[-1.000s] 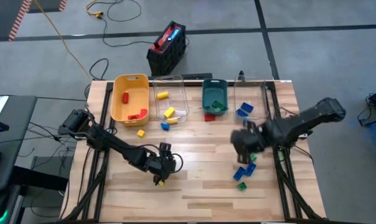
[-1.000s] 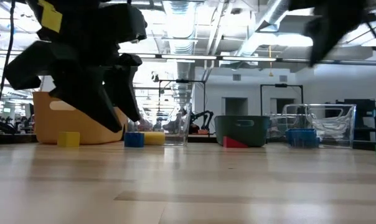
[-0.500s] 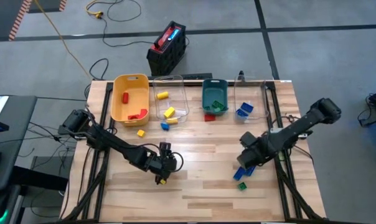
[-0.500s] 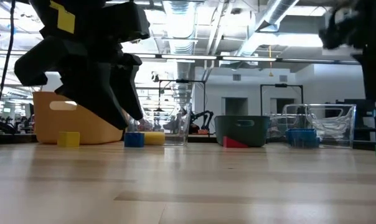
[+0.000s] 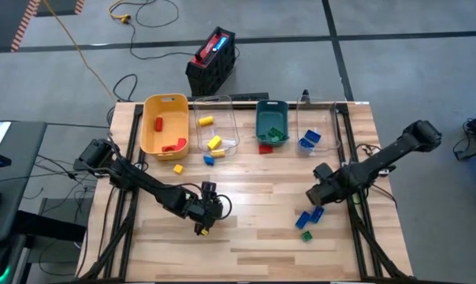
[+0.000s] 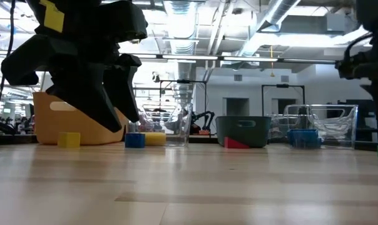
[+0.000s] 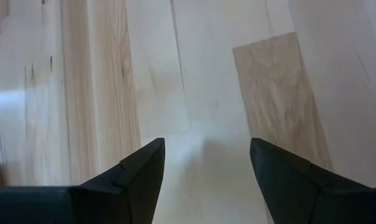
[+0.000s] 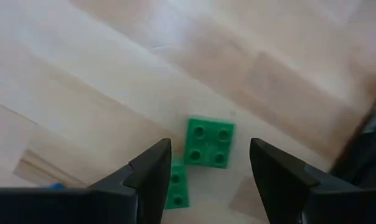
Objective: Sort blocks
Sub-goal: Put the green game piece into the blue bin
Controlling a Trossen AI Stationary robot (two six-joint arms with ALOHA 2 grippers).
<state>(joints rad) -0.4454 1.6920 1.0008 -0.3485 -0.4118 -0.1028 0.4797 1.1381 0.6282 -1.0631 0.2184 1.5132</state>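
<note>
My right gripper (image 5: 320, 191) (image 8: 210, 152) is open and hangs over loose blocks near the table's right side. In the right wrist view a green four-stud block (image 8: 208, 142) lies on the table between its fingers, untouched, with a second green block (image 8: 177, 184) beside it. Two blue blocks (image 5: 303, 218) (image 5: 317, 213) and a green one (image 5: 306, 235) lie just nearer the front edge. My left gripper (image 5: 206, 208) (image 7: 206, 146) is open and empty over bare wood at the table's middle left.
Along the far edge stand a yellow bin (image 5: 153, 142) with red blocks, a clear bin (image 5: 222, 102) with yellow blocks, a teal bin (image 5: 260, 126) with a green block, and a clear bin (image 5: 301, 118) with blue ones. Yellow (image 5: 178, 168), blue (image 5: 209, 159) and red (image 5: 265, 148) blocks lie before them.
My right gripper has moved toward the table's near edge and come down over the group of blocks at the right. The blocks lie as before.
</note>
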